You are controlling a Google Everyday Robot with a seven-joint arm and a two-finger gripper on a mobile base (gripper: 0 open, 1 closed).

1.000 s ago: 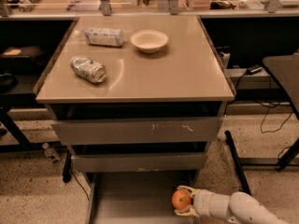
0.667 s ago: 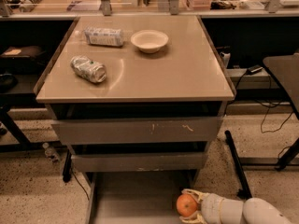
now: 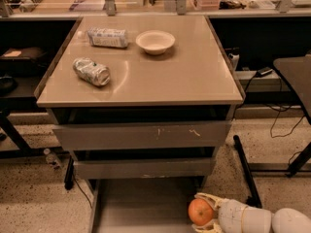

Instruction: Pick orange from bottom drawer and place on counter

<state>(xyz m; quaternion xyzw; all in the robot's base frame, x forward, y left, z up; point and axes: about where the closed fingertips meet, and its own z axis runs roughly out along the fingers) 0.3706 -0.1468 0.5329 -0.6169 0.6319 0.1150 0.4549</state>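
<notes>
My gripper [image 3: 206, 213] is clamped on the orange [image 3: 200, 211], one finger over it and one under, low below the counter's [image 3: 184, 74] front-right corner. Bottom drawer [image 3: 143, 208] sits pulled out under the counter front. Count: one orange, three drawers. On the counter: one white bowl [image 3: 155, 41], one crushed can [image 3: 91, 72], one plastic bottle.

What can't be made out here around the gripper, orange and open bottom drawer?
Camera view:
- Grey metal bottom drawer: front end cut off by the lower edge.
- White two-finger gripper, shut on the small round bright-orange fruit at bottom right: its arm runs off the right edge.
- Print on the crushed silver can: too small.
</notes>
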